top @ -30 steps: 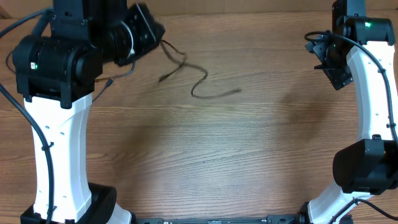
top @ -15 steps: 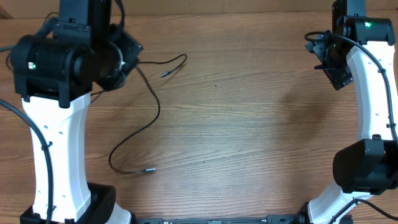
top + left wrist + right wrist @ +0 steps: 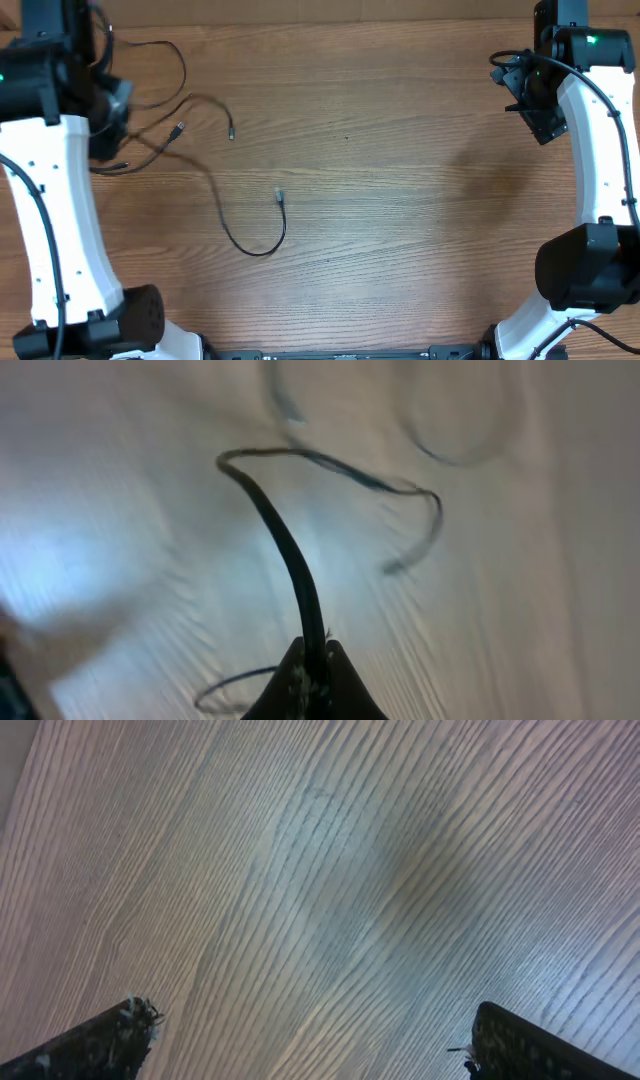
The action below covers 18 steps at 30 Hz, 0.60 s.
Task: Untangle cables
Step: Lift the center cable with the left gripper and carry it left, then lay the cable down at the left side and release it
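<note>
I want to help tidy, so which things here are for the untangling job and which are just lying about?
For the job: the cables, thin black cords at the left; the left gripper, shut on one.
Just there: the wooden table; the right gripper, open and empty.

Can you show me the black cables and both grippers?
cables (image 3: 255, 253), overhead view, bottom of the loose loop.
left gripper (image 3: 313, 678), left wrist view, between its pinched fingertips.
right gripper (image 3: 312, 1020), right wrist view, gap between its open fingertips.
</note>
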### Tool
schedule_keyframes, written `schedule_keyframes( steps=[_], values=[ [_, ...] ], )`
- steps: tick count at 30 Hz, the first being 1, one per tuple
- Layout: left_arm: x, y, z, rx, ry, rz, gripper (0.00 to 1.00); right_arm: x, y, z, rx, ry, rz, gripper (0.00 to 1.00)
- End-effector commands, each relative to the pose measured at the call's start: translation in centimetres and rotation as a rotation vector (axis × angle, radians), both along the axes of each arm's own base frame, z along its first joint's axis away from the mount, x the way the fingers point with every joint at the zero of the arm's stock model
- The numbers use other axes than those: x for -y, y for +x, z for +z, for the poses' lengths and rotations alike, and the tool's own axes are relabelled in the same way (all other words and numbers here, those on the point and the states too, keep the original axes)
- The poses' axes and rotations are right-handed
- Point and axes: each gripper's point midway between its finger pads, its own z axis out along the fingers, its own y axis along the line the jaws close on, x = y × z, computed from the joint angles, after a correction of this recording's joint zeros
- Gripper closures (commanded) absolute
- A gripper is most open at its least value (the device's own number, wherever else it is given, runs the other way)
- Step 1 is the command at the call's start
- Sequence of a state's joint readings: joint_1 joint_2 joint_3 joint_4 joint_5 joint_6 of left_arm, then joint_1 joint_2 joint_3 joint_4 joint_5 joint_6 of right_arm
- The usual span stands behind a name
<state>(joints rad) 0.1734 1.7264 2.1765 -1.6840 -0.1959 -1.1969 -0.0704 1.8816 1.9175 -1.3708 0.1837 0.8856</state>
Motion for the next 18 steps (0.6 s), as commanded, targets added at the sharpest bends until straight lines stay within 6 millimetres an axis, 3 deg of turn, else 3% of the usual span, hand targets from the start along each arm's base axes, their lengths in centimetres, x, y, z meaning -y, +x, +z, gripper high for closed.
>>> schedule_keyframes(
  steps=[1,7,10,14,18],
  values=[
    [-5.3,-2.5,-1.9,-0.086,0.082,0.238,0.96,0.2,0.1,0.5,0.015,-0.012,0.001,0.0],
    [-13.0,-4.8,-4.2,-0.121,0.203,0.453,0.96,0.2,0.1,0.5,0.015,-0.012,0.001,0.0],
    [-16.1,-5.1,-5.2,-0.124,0.274,0.48,0.96,0.2,0.1,0.5,0.015,-0.012,0.001,0.0],
    [-18.6,-3.8,-6.3,-0.104,0.335,0.405,0.95,0.2,0.1,0.5,0.015,-0.012,0.001,0.0],
    [-20.8,-0.4,-7.5,-0.105,0.452,0.177,0.96,0.2,0.1,0.5,0.015,-0.012,0.001,0.0]
  ],
)
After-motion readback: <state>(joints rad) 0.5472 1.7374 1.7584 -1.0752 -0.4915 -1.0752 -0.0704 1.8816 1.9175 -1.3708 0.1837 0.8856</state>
